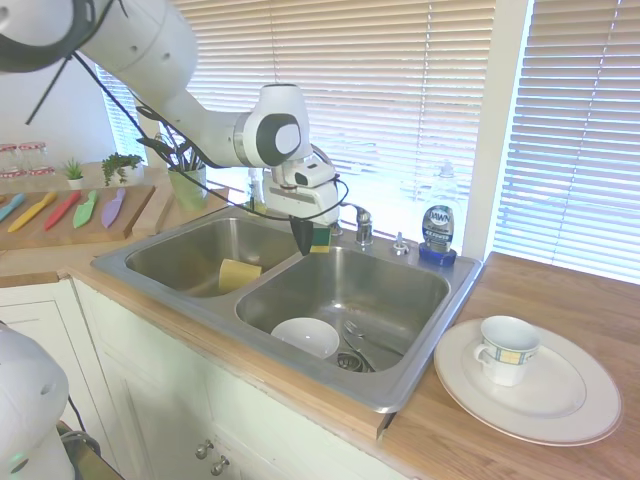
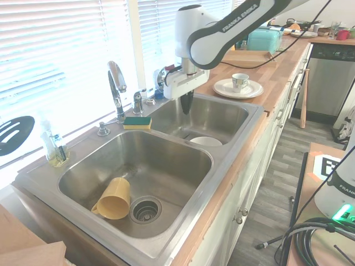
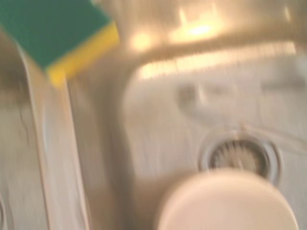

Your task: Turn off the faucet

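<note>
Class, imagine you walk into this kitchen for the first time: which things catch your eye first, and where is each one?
The white robot arm stands out first, its gripper hanging points-down over the basin that holds a white bowl. Behind the divider rises the shiny faucet, with a green and yellow sponge lying on the rim beside it. A yellow mug lies on its side in the other basin, next to the drain.
</note>
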Action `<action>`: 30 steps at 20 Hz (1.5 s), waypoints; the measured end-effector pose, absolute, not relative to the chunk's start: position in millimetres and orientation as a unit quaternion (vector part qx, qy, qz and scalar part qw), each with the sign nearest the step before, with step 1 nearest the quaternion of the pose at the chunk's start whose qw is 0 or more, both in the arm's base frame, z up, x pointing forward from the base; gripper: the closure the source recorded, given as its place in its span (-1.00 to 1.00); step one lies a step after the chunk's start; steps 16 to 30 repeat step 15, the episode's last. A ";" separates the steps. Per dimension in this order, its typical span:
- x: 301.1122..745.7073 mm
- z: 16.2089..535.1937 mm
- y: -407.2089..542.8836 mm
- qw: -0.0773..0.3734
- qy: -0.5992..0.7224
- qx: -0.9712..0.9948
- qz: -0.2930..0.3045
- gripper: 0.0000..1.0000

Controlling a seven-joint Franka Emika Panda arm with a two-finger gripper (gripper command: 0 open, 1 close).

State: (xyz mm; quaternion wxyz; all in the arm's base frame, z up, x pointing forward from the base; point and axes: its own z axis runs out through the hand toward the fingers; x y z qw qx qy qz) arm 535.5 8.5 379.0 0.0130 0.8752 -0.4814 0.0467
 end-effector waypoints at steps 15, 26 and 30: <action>368.0 368.8 19.2 0.010 -0.469 0.883 0.016 -1.00; 368.0 368.8 19.2 0.010 -0.469 0.883 0.016 -1.00; 368.0 368.8 19.2 0.010 -0.469 0.883 0.016 -1.00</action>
